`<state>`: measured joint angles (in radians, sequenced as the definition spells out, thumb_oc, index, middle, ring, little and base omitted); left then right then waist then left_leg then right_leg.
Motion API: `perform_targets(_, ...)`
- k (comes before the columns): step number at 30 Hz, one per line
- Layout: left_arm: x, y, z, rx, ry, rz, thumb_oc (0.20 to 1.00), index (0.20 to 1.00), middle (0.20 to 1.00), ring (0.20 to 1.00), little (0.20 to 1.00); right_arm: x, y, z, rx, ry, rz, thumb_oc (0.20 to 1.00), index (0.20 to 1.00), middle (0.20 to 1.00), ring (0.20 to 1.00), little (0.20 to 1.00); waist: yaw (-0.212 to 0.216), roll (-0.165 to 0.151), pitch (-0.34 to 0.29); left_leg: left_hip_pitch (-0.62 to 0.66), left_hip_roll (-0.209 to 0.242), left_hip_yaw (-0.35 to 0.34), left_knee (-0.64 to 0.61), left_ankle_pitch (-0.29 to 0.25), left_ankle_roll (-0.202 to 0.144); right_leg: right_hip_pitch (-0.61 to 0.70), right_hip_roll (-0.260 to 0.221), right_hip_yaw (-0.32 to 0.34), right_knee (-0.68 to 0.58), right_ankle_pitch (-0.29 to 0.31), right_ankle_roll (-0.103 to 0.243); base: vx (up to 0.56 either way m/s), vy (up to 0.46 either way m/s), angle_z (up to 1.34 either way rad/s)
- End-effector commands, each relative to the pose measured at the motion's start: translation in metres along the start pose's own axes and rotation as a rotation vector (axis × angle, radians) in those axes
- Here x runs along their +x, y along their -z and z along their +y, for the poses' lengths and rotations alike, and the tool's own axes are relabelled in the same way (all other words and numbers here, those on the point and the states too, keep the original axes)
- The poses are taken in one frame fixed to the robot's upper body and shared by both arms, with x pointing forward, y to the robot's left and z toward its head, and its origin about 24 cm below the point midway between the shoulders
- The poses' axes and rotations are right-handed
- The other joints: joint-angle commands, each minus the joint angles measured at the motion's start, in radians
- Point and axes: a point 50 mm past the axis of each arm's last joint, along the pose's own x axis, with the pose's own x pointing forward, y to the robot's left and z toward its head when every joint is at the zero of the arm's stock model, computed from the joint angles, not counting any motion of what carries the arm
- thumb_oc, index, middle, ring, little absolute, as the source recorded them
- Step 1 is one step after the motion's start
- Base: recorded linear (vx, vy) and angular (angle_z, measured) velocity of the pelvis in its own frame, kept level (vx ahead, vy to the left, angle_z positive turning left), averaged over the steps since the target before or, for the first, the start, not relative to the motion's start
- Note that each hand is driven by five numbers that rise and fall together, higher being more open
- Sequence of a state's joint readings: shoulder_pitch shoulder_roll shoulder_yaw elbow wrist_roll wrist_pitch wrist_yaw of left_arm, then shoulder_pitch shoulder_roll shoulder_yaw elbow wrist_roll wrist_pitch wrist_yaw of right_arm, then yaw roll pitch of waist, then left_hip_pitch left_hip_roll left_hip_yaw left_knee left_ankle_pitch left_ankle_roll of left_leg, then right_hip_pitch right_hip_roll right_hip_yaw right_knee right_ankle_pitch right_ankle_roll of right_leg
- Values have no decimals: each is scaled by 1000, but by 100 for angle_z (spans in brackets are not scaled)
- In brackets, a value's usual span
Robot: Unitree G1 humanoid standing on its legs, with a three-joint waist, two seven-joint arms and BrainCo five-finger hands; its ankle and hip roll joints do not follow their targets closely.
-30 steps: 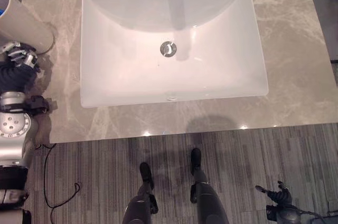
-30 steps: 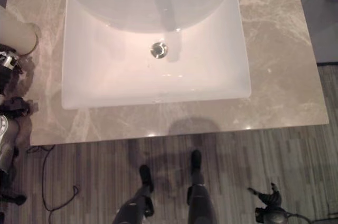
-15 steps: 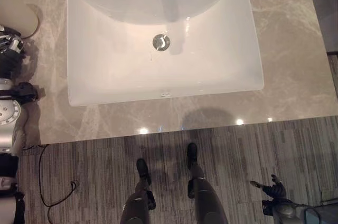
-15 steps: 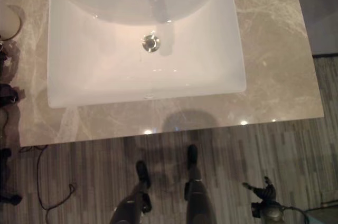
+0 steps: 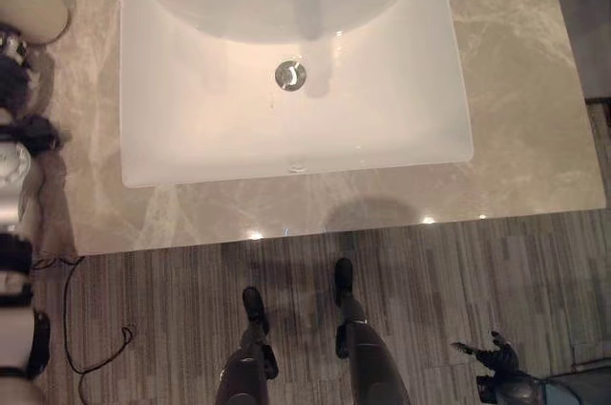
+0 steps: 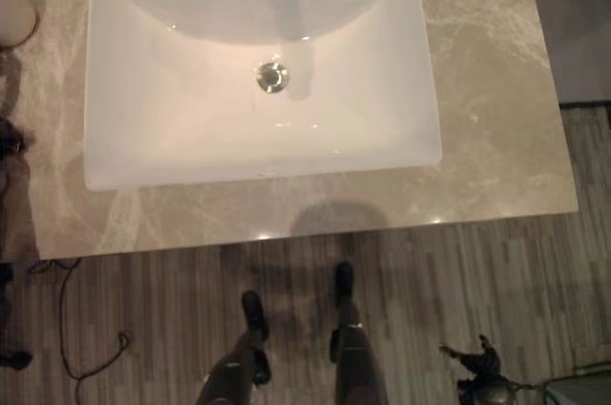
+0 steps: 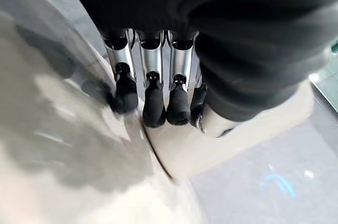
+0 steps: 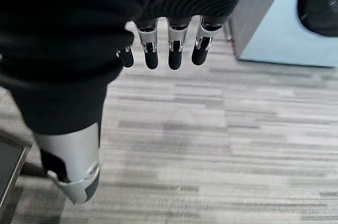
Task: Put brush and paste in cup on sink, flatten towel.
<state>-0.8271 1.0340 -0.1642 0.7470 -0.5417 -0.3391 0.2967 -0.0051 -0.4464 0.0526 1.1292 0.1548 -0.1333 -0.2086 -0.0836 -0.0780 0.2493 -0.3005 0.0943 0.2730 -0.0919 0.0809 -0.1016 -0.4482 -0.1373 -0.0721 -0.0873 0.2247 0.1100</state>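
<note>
White cup point(image 5: 29, 6) sits right by the left robot hand point(image 7: 153, 97) — fingers curled, holding nothing — and the view has slid; right robot hand point(image 8: 169, 49) hangs relaxed.

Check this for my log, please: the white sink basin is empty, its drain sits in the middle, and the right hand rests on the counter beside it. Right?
Not quite. The right hand hangs over the wood-look floor, fingers relaxed, as the right wrist view shows. The sink basin is empty and its drain sits about mid-basin.
</note>
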Motion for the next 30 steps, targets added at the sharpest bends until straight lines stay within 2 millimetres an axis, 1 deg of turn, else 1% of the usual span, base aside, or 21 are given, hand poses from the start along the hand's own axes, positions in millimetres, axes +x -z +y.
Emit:
perform_targets(1,17,-22,15,48,-75,-67,200,200,200,200,200,-2,18,-15,-26,20,66,1000,1000,1000,1000,1000,-24,8,-41,-24,26,-130,5,10,-22,88,-142,-36,0,23,152,0,0,0)
perform_targets(2,18,-23,15,48,-74,-68,200,200,200,200,200,-3,18,-14,-24,20,67,1000,1000,1000,1000,1000,-23,7,-40,-25,26,-131,5,10,-22,88,-142,-36,0,23,152,0,0,0)
perform_targets(4,26,-31,3,64,-55,-80,200,200,200,200,200,-5,24,-10,-39,-2,85,1000,1000,1000,1000,1000,-33,3,-46,-29,27,-134,5,11,-23,85,-139,-31,0,26,152,0,0,0)
perform_targets(6,30,-32,3,126,-50,-76,200,200,200,200,200,-5,24,-8,-70,-18,75,1000,1000,1000,1000,1000,-38,-1,-50,-31,28,-133,5,11,-22,82,-138,-28,0,25,152,-2,16,0)
perform_targets(9,35,-34,5,193,-70,-62,200,200,200,200,200,-3,16,-8,-84,-28,42,1000,1000,1000,1000,1000,-45,-3,-51,-30,31,-127,5,11,-23,76,-135,-24,0,24,152,-9,12,-1)
perform_targets(10,39,-37,6,217,-90,-59,200,200,200,200,200,-1,6,-9,-70,-21,4,1000,1000,1000,1000,1000,-49,-4,-49,-32,33,-122,5,12,-24,67,-133,-18,0,27,152,-30,42,-4)
perform_targets(11,41,-41,3,218,-90,-68,200,200,200,200,200,0,3,-8,-68,-22,-6,1000,1000,1000,1000,1000,-51,-6,-49,-34,34,-121,5,12,-24,63,-131,-13,0,29,152,-27,33,-5)
perform_targets(13,41,-47,-9,160,-71,-103,200,200,200,200,200,0,-2,-3,-87,-39,-29,1000,1000,1000,1000,1000,-51,-9,-47,-39,35,-125,5,16,-24,59,-129,-9,0,33,152,-5,4,-2)
perform_targets(14,39,-46,-13,144,-59,-106,200,200,200,200,200,-1,-2,-1,-88,-43,-32,1000,1000,1000,1000,1000,-50,-9,-46,-41,35,-128,5,18,-24,60,-130,-10,0,35,152,0,0,0)
perform_targets(18,19,-49,-51,-3,59,-187,200,200,200,200,200,-3,-1,6,-85,-58,-41,1000,1000,1000,1000,1000,-45,-8,-49,-43,25,-147,5,14,-20,79,-138,-21,0,26,152,0,0,0)
perform_targets(19,18,-48,-51,-3,58,-185,200,200,200,200,200,-3,-1,5,-87,-57,-41,1000,1000,1000,1000,1000,-47,-6,-49,-43,25,-148,5,14,-20,79,-138,-22,0,26,152,21,-3,6)
perform_targets(20,-13,-47,-79,-180,161,-240,200,200,200,200,200,-6,-4,15,-91,-76,-66,1000,1000,1000,1000,1000,-30,-9,-52,-33,13,-162,5,7,-16,118,-148,-40,0,14,150,12,3,12)
perform_targets(21,-26,-45,-83,-221,193,-255,200,200,200,200,200,-8,-2,18,-104,-89,-70,1000,1000,1000,1000,1000,-28,-11,-61,-26,3,-172,5,3,-11,145,-154,-59,0,13,147,48,15,30)
perform_targets(22,-47,-44,-92,-311,248,-269,200,200,200,200,200,-9,6,21,-80,-96,-26,1000,1000,1000,1000,1000,-11,-13,-68,1,-12,-190,5,-8,-5,199,-161,-79,0,5,142,33,52,75)
perform_targets(23,-56,-42,-88,-323,257,-270,200,200,200,200,200,-10,5,22,-68,-99,-27,1000,1000,1000,1000,1000,-9,-14,-73,11,-21,-197,5,-11,1,215,-163,-83,0,3,138,70,112,93)
perform_targets(24,-70,-32,-82,-334,262,-251,200,200,200,200,200,-12,10,24,-67,-114,-21,1000,1000,1000,1000,1000,-1,-22,-80,47,-34,-202,5,-25,9,257,-165,-87,4,-6,135,52,130,94)
perform_targets(25,-77,-28,-76,-340,260,-244,200,200,200,200,200,-13,12,26,-64,-118,-14,1000,1000,1000,1000,1000,8,-26,-82,69,-41,-208,5,-34,15,279,-168,-89,9,-9,134,89,179,57)
perform_targets(26,-91,-17,-64,-335,253,-213,200,200,200,200,200,-14,13,26,-66,-128,-13,1000,1000,1000,1000,1000,23,-32,-98,101,-55,-208,5,-48,27,306,-176,-90,18,0,136,72,172,37)
perform_targets(28,-107,-12,-57,-329,268,-196,200,200,200,200,200,-13,15,24,-86,-122,-6,1000,1000,1000,1000,1000,41,-36,-114,139,-79,-214,5,-67,45,339,-192,-88,22,16,140,69,178,12)
perform_targets(30,-117,-5,-43,-275,279,-173,200,200,200,200,200,-11,11,18,-75,-108,-12,1000,1000,1000,1000,1000,56,-36,-128,169,-98,-216,17,-81,64,350,-206,-76,68,37,142,31,150,13)
